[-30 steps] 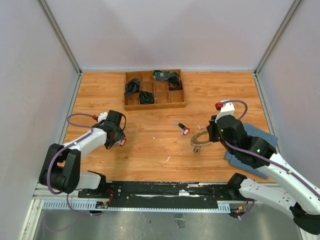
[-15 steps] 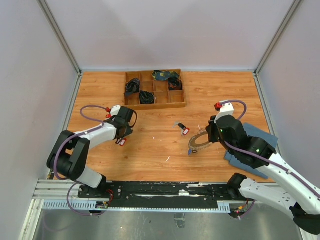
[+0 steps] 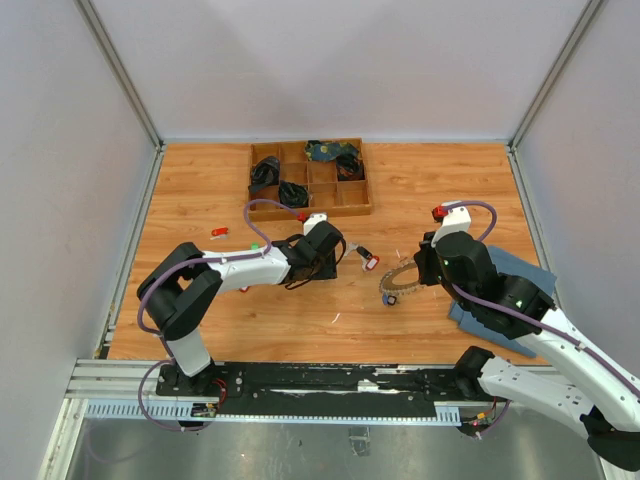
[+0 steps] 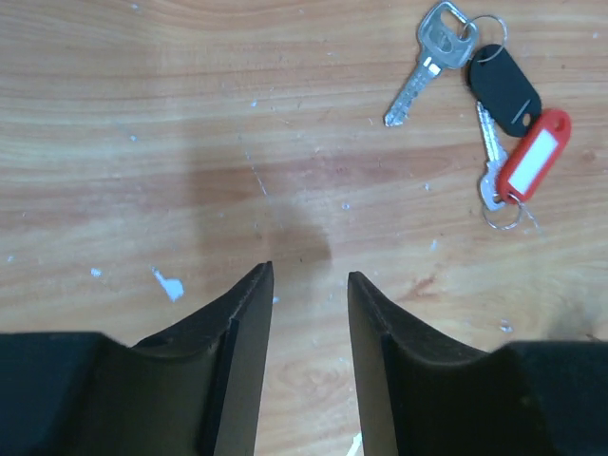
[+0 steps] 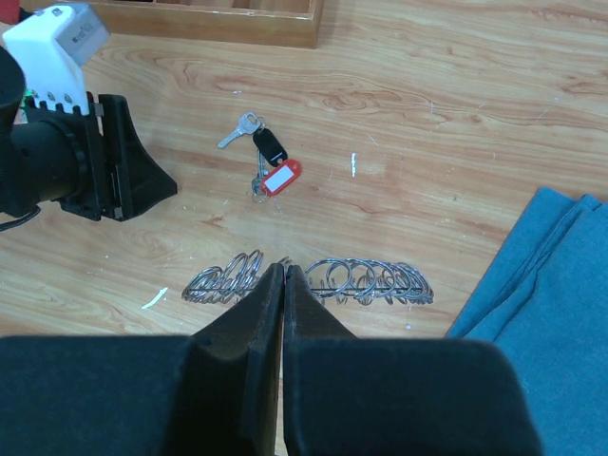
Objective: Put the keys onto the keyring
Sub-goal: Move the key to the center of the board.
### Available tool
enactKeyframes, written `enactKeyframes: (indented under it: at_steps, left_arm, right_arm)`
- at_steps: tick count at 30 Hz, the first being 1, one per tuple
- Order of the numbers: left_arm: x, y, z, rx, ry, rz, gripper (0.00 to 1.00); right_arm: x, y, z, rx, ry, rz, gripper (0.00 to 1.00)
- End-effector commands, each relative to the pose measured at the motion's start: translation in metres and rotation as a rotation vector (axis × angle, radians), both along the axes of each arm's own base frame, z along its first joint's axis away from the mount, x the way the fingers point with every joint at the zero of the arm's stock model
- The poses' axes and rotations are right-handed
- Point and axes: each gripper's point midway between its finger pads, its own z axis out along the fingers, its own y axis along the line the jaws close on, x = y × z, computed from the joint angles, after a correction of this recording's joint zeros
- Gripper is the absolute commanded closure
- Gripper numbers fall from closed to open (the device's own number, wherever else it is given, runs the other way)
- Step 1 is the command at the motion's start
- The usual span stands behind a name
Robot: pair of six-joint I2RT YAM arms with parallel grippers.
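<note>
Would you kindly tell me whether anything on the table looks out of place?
A small red item lies alone on the left of the table, far from the keys and the keyring in the right tool. White flecks litter the wood.

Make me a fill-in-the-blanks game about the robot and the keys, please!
The right gripper is ___ on the keyring.
The left gripper has its jaws ___, holding nothing.
The keys have one black tag and one ___ tag.
The cloth beside the keyring is ___.
Missing words: shut, open, red, blue.
</note>
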Motion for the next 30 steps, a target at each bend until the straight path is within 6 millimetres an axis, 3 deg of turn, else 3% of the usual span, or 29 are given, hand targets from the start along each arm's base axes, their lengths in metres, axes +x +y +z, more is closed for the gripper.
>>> enactKeyframes:
  at_steps: [1,5,11,16,23,30]
  left_arm:
    - [0.005,0.021,0.033,0.045,-0.093,0.040,0.52]
    - [-0.007,0.077,0.038,0.124,-0.069,0.167,0.43]
    - [-0.030,0.166,0.024,0.135,0.012,0.383,0.38]
    - [-0.042,0.215,0.016,0.209,0.026,0.468,0.33]
    - [-0.039,0.238,0.006,0.262,0.053,0.497,0.32]
    - [-0.041,0.233,-0.010,0.260,0.095,0.450,0.35]
  right_arm:
    - [0.004,-0.007,0.009,0.023,-0.030,-0.050,0.99]
    - [0.005,-0.005,0.007,0.022,-0.027,-0.044,0.99]
    - [0.008,0.000,0.005,0.023,-0.023,-0.034,0.99]
    - [0.006,0.007,0.003,0.032,-0.008,0.001,0.99]
    - [0.006,0.009,0.003,0.036,-0.008,0.007,0.99]
    - [0.005,0.008,0.003,0.041,-0.009,0.004,0.99]
